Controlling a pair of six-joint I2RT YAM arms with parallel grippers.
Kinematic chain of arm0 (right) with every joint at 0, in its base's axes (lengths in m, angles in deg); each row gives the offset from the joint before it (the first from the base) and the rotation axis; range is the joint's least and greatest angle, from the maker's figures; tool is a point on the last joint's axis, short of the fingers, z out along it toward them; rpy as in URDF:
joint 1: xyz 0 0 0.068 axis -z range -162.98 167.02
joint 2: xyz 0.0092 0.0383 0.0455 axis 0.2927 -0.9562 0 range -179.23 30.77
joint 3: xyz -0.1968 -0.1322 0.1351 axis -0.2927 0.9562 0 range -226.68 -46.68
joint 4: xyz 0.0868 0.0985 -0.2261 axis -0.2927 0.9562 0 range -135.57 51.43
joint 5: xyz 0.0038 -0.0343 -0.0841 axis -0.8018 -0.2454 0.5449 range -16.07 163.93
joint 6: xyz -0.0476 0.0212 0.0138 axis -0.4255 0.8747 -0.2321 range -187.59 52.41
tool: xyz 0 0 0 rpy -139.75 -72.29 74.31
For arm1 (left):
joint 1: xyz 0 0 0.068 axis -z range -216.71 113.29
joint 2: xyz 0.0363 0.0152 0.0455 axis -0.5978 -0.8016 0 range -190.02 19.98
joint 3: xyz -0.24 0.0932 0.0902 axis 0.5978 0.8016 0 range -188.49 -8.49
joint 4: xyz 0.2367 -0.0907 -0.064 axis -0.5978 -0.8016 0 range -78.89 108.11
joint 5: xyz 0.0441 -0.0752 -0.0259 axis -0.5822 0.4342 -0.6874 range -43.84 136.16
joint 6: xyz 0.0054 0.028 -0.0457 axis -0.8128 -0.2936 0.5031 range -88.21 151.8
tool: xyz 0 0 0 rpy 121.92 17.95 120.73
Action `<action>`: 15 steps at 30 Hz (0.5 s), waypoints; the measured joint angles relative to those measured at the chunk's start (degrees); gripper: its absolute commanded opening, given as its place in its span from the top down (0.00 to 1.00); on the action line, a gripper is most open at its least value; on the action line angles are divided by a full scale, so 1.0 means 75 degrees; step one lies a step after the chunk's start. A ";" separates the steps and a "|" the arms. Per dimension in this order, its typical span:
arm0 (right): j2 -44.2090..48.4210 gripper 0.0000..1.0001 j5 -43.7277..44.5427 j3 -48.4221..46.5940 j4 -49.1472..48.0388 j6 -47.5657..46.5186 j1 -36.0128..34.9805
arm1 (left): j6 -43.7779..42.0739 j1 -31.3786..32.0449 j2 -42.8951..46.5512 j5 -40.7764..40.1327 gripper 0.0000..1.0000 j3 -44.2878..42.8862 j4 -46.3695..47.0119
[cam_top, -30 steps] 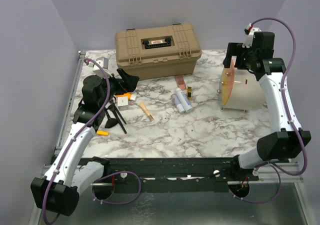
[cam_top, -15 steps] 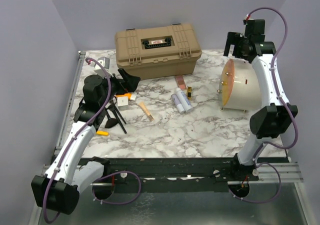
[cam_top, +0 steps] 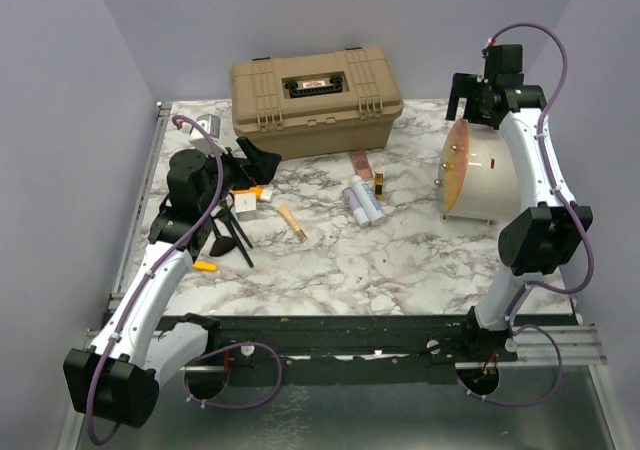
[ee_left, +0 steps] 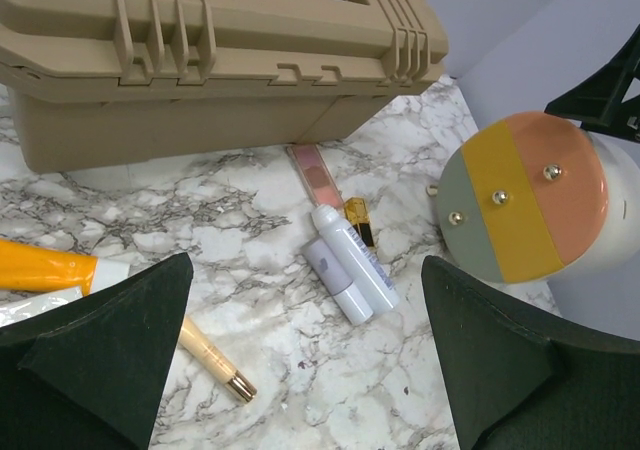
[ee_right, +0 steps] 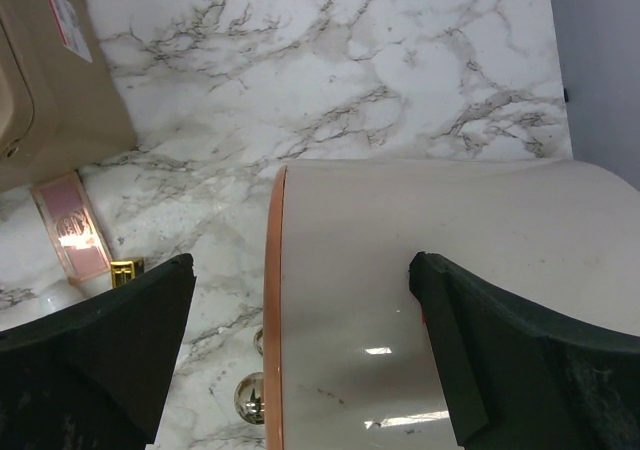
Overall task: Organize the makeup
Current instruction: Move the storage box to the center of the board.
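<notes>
The makeup lies scattered on the marble table. Two pale tubes (cam_top: 363, 202) (ee_left: 350, 265) lie side by side in the middle, with a pink palette (cam_top: 360, 160) (ee_left: 312, 170) behind them. To their left are a tan-handled brush (cam_top: 292, 223) (ee_left: 215, 360), an orange tube (cam_top: 255, 192) (ee_left: 45, 268), black brushes (cam_top: 228, 235) and a yellow pencil (cam_top: 204, 266). My left gripper (cam_top: 256, 162) (ee_left: 305, 360) hovers open over the left part of the table, holding nothing. My right gripper (cam_top: 468, 98) (ee_right: 300, 350) hangs open above the back of the round box (cam_top: 480, 180) (ee_right: 420, 300), apart from it.
A big tan hard case (cam_top: 315, 100) (ee_left: 200, 60) stands shut at the back centre. The cream-and-orange box stands at the right, its studded face towards the middle. A small white box (cam_top: 243, 202) and a grey item (cam_top: 207, 124) sit at the left.
My right arm has come down a little and swung back, carrying its gripper to above the back of the round box. The left arm and the makeup have not moved.
</notes>
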 measured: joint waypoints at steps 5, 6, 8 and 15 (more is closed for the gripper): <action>-0.0015 0.00 -0.0111 0.0064 -0.0157 -0.0073 0.0000 | 0.0082 0.0000 -0.0102 0.0032 0.01 0.0000 0.0000; -0.0015 0.00 -0.0175 0.0064 -0.0157 -0.0099 0.0003 | 0.0090 0.0000 -0.0105 0.0035 0.01 0.0000 0.0000; -0.0015 0.00 -0.0367 0.0061 -0.0166 -0.0213 0.0017 | 0.0119 0.0000 -0.0108 0.0058 0.01 0.0003 0.0000; -0.0335 0.00 -0.1431 -0.0195 -0.0143 -0.0522 0.0119 | 0.0175 0.0000 -0.0187 0.0134 0.01 0.0003 0.0003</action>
